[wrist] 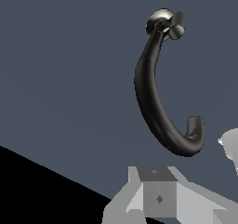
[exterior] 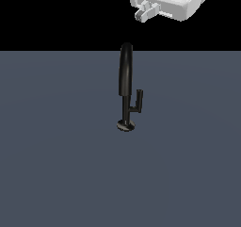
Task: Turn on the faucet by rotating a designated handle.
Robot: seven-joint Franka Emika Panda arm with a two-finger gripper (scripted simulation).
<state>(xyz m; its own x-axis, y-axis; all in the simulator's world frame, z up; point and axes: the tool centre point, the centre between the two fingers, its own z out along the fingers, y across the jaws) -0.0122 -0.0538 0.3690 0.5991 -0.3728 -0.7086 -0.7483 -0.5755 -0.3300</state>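
Observation:
The glossy black faucet stands upright in the middle of the grey floor on a small disc base. Its handle, a short thin L-shaped lever, branches off the stem toward the exterior view's right and points up. My white gripper hangs high above the spout, toward the exterior view's right, touching nothing. The wrist view looks down on the curved spout, the base and the handle. One grey finger shows at the frame edge. The finger gap is unclear.
A flat dark grey floor spreads around the faucet, with a black background behind it. No other objects show.

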